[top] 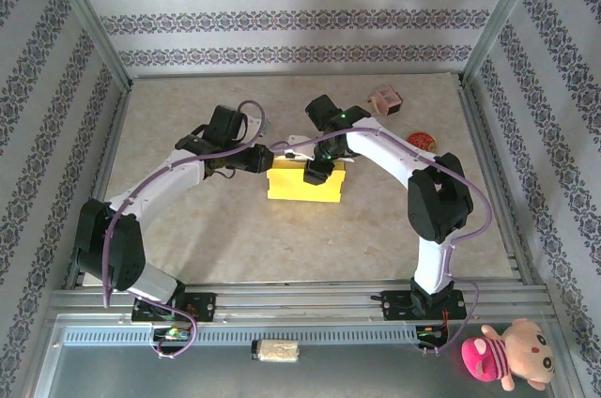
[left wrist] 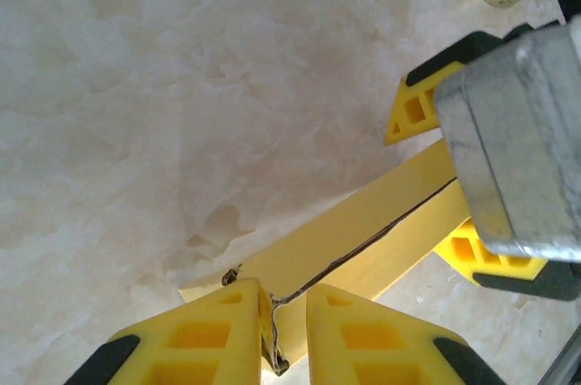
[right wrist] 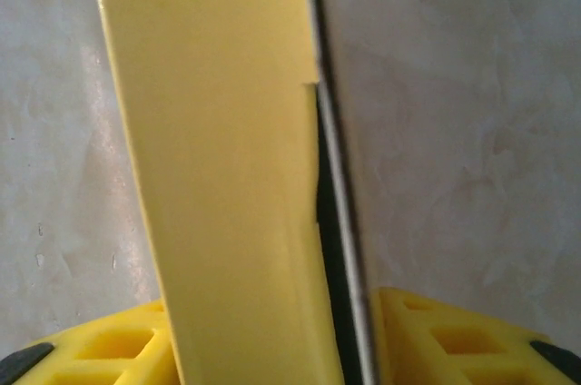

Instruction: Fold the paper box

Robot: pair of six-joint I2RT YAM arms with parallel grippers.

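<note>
Standing on edge at the middle of the worktop (top: 235, 248), the paper box (top: 305, 184) shows its yellow face. The left tool (top: 269, 163) is slightly open above the box's left end, holding nothing. The right tool (top: 317, 171) clamps the upper edge near its centre. Both arms bow outward from their bases, then reach inward with wrists angled down.

Bright, even light from above leaves only soft shadows on the table (top: 282, 238), while the close-up paper box (right wrist: 227, 176) looks blurred.

arms bent inward; left fingers (left wrist: 209, 335) are empty and right fingers (right wrist: 458, 344) pinch the paper box (top: 305, 189).
</note>
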